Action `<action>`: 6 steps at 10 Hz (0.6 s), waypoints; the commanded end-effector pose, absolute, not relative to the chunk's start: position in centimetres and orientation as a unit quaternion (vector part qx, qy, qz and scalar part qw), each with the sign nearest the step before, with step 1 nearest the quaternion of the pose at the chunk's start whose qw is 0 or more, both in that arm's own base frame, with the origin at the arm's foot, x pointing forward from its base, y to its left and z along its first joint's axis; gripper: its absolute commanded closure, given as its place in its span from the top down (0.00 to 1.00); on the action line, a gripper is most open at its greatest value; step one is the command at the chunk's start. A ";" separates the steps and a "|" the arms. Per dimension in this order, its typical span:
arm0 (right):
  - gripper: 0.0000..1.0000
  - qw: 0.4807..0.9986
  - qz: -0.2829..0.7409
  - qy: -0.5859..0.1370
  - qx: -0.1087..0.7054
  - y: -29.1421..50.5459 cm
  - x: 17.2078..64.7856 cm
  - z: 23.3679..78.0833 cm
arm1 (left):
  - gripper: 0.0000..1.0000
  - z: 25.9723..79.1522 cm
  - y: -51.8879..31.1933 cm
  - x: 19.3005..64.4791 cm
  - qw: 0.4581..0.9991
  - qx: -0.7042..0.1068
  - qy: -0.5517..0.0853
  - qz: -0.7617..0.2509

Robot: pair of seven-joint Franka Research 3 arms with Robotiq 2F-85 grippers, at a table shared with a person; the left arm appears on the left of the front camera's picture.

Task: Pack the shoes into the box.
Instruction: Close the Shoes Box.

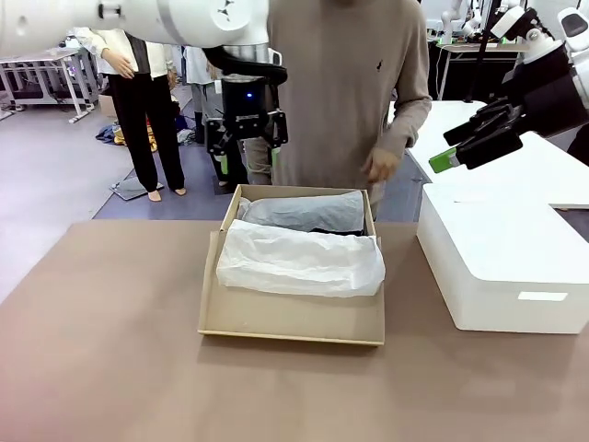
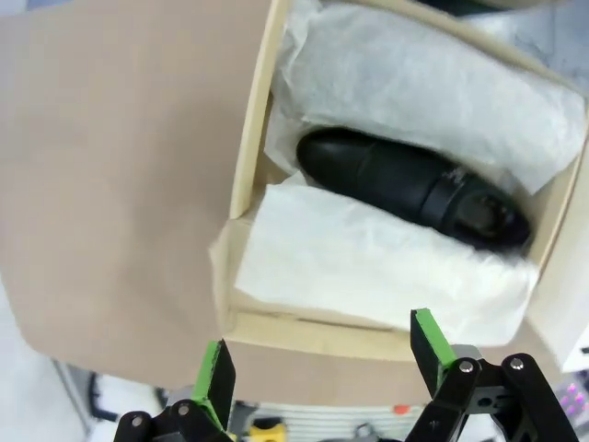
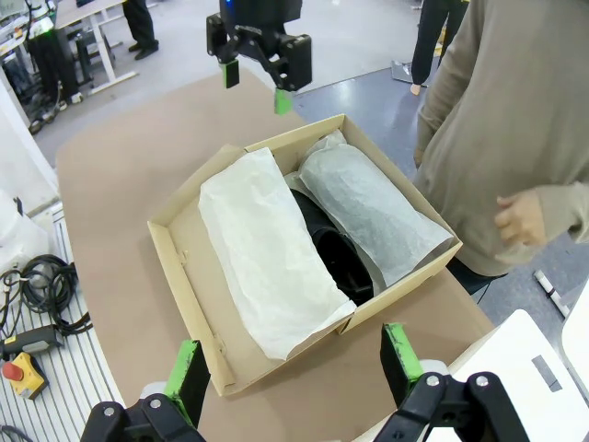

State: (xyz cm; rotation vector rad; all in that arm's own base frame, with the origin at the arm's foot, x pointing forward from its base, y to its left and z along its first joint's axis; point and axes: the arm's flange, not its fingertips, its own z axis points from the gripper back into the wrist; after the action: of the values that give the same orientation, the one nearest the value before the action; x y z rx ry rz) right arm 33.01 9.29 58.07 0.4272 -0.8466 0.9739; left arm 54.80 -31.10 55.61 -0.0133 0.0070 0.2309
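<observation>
The box stands open, its near side covered by loose tissue, soft and easily torn. Behind that tissue one black shoe lies inside the box. Its glossy leather looks stiff, fairly light and slippery, so the collar rim seems the safest hold. Above the box the left gripper hangs spread wide and empty, as does the right gripper, off to the box's right.

Left end effector, right end effector aloft, jaws wide
</observation>
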 end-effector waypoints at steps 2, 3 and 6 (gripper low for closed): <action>1.00 0.771 0.455 -0.397 0.204 9.2 33.2 58.1 | 1.00 55.6 -31.1 54.8 0.993 -0.007 0.003 0.115; 1.00 0.771 0.455 -0.397 0.204 9.2 33.2 58.1 | 1.00 55.6 -31.1 54.8 0.993 -0.007 0.003 0.115; 1.00 0.771 0.455 -0.397 0.204 9.2 33.2 58.1 | 1.00 55.6 -31.1 54.8 0.993 -0.007 0.003 0.115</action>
State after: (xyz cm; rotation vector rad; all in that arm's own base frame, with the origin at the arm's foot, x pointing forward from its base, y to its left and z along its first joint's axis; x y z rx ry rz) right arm 33.01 9.29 58.07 0.4272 -0.8466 0.9739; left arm 54.44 -31.30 55.39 -0.0197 0.0127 0.2158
